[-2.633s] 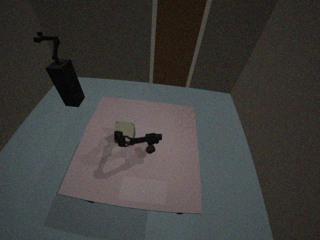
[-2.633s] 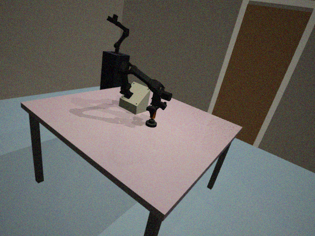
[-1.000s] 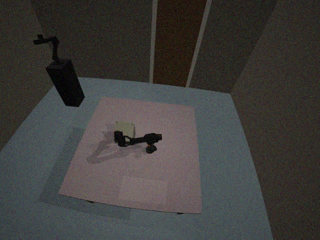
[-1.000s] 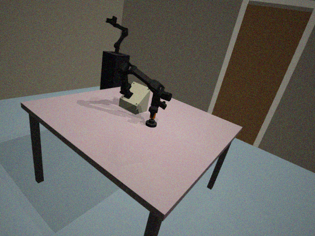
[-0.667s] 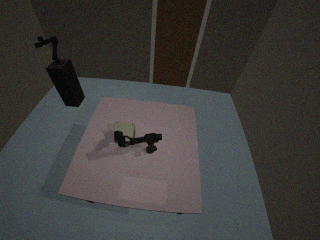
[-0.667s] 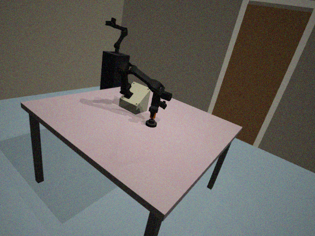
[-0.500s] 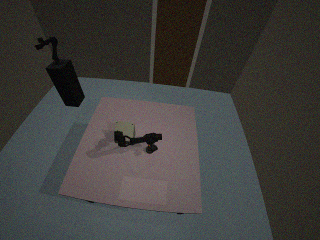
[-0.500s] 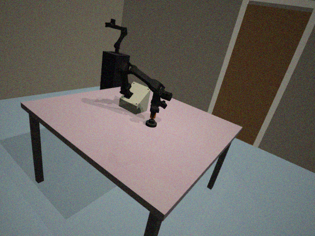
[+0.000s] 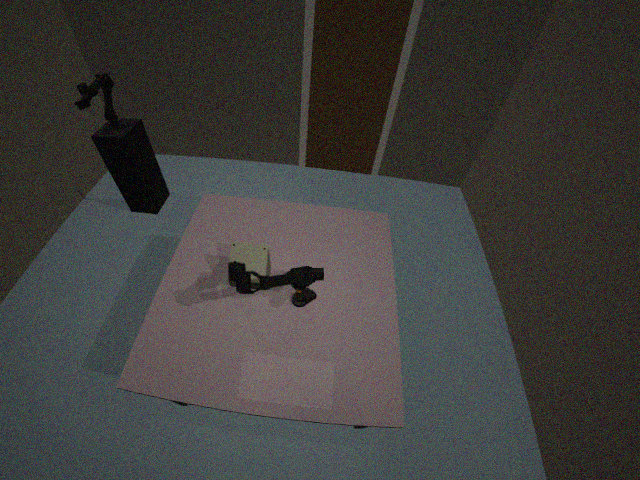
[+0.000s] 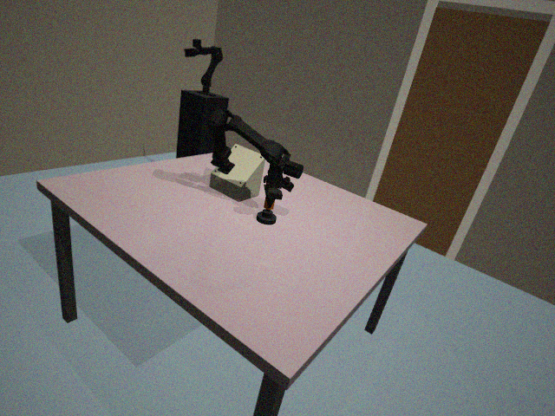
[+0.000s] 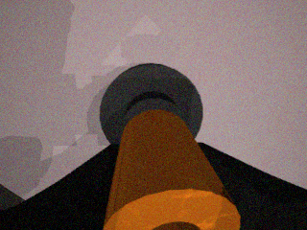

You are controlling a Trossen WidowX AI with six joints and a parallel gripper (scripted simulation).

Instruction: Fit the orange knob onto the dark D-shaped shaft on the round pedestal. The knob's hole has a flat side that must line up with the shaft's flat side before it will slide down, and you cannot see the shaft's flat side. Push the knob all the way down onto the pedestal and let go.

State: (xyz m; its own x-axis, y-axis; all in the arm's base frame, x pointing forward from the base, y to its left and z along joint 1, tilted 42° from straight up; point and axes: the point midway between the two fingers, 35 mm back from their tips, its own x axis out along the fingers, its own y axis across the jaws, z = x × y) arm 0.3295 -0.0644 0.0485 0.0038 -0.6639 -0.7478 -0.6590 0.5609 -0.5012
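The orange knob (image 10: 266,207) (image 11: 155,134) is upright between the fingers of my gripper (image 10: 270,202) (image 11: 156,151), which is shut on it. In the top view only a speck of orange shows. The dark round pedestal (image 9: 300,299) (image 10: 266,219) (image 11: 151,77) stands directly beneath the knob. In the wrist view the knob's lower end overlaps the pedestal's raised middle, with a dark crescent just beyond it. The shaft is hidden by the knob, and so is its flat side. The frames do not show clearly whether the knob's lower end touches the raised middle or how far down it sits.
A cream box with a sloping top (image 9: 249,253) (image 10: 245,162) stands on the pink table (image 9: 330,341) (image 10: 251,269), behind and left of the pedestal, beside the arm's base. A second dark arm stands on a tall black block (image 9: 133,167) (image 10: 197,123) beyond the table.
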